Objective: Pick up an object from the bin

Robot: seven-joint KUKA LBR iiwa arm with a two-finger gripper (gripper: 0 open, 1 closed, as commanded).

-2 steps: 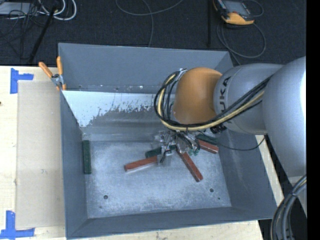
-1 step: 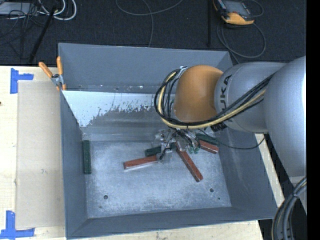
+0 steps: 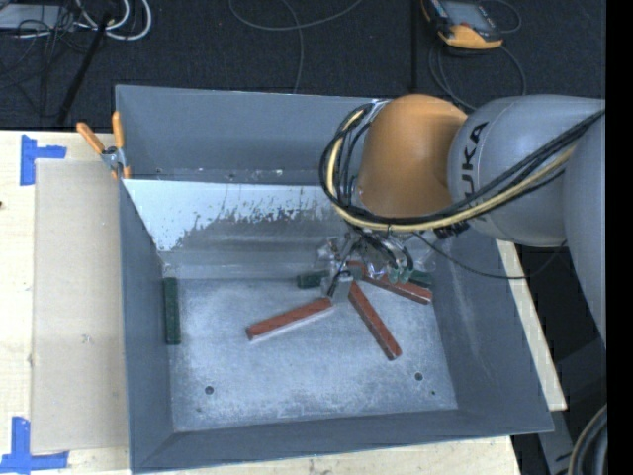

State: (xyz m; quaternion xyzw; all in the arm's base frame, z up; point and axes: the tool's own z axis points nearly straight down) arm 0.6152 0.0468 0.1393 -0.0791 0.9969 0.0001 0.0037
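Hanging low over the grey bin's [image 3: 198, 146] rear right, my gripper [image 3: 358, 265] sits where three red-brown flat bars meet: the short bar [image 3: 406, 288] just beside me, the angled bar [image 3: 376, 323] and the long bar [image 3: 290, 320] fanning forward. Open or shut, I cannot tell from here. The bars look stiff, light and smooth, so I judge a pinch across the narrow width near mid-length is best.

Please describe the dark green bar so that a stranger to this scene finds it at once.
Look into the grey metal bin, at its left wall. A dark green bar lies there alone on the floor, along that wall. Unlike it, the reddish-brown bars lie clustered by the tool, toward the right.
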